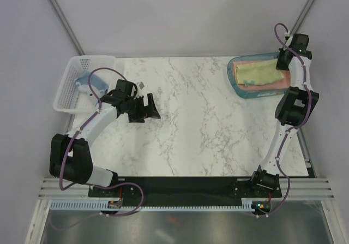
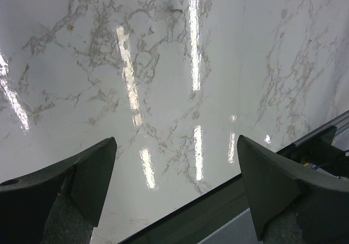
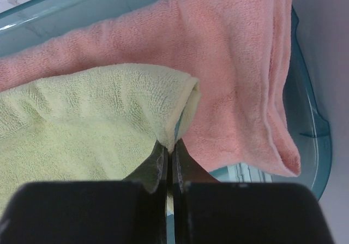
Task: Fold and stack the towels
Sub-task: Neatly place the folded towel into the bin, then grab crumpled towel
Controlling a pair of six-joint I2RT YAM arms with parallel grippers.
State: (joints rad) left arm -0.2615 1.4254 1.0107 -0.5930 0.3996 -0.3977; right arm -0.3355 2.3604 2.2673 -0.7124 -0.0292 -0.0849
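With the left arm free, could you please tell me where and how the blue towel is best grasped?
From above, most likely: the blue towel lies bunched inside the basket, whose walls block any sideways approach. The open left gripper could come straight down and pinch the highest fold near the towel's middle; its edges are too small to make out here.

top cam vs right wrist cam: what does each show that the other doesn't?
Top only: the white basket holding the grey-blue towel, and the left hand open over the marble table. Right wrist only: the right hand shut, pinching a folded edge of the yellow towel. Both: yellow towel lying on the pink towel in the teal tray.
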